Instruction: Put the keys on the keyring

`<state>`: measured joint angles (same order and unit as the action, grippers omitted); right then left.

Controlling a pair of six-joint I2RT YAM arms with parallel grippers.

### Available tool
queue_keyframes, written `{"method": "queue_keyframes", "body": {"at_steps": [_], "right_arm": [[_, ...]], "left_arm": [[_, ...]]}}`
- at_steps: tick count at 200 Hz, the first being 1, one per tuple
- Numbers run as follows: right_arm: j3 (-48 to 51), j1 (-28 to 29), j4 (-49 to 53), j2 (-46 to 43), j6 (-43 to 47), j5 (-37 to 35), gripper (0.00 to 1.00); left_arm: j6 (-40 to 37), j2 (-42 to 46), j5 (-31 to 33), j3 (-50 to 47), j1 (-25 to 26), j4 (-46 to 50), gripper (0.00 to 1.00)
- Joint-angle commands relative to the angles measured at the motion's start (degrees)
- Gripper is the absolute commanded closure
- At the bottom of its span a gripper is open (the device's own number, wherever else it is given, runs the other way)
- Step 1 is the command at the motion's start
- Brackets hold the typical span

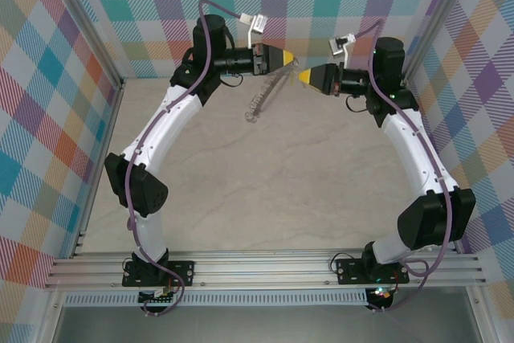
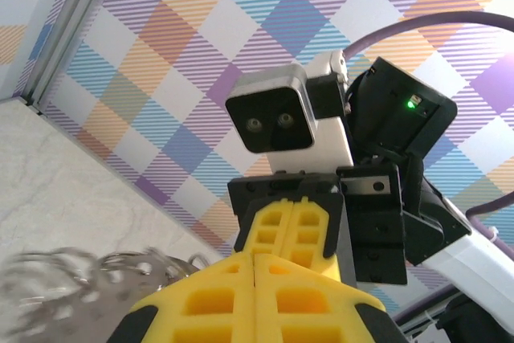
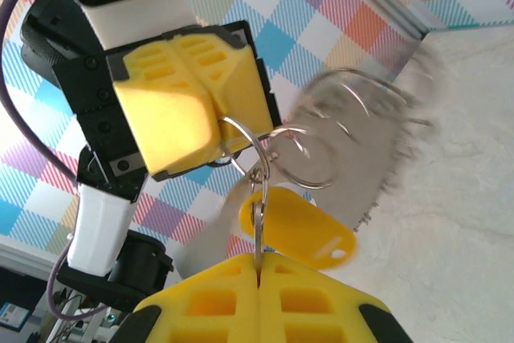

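Both arms are raised at the back of the table with their tips almost meeting. My left gripper (image 1: 291, 59) is shut on a wire loop of the keyring (image 1: 261, 98), which hangs below it as a floppy grey ring lined with small loops and looks blurred in the right wrist view (image 3: 361, 130). My right gripper (image 3: 259, 256) is shut on the thin metal part of the key (image 3: 258, 206). The key's yellow oval head (image 3: 299, 226) hangs just beside the fingertips. The metal part reaches up to the loop held by the left fingers (image 3: 173, 110). In the left wrist view the left gripper (image 2: 255, 256) is shut.
Plaid walls (image 1: 48, 78) enclose the pale marbled table (image 1: 265, 198) on three sides. An aluminium rail (image 1: 265, 267) with both arm bases runs along the near edge. The right wrist camera (image 2: 277, 122) faces the left one at close range.
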<state>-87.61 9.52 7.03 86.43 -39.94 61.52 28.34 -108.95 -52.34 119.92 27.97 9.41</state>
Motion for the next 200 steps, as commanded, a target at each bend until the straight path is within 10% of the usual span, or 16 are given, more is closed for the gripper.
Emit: {"method": "queue_keyframes", "body": {"at_steps": [1,130,159,200], "right_arm": [[-0.3,0.5,-1.8,-1.2,-0.5,0.5,1.0],[-6.2,7.2,1.0,0.3,0.2,-2.4,1.0],[-7.4,7.0,8.1,-1.1,4.9,-2.7,0.56],[-3.7,0.6,6.3,-6.6,2.7,-0.8,0.46]], "left_arm": [[2.1,4.0,0.6,-0.8,0.3,-6.3,1.0],[5.5,5.3,2.9,-5.3,0.5,-12.4,1.0],[6.8,5.1,3.0,-5.1,0.5,-14.2,1.0],[8.4,4.9,2.1,-4.3,0.5,-16.5,1.0]]}}
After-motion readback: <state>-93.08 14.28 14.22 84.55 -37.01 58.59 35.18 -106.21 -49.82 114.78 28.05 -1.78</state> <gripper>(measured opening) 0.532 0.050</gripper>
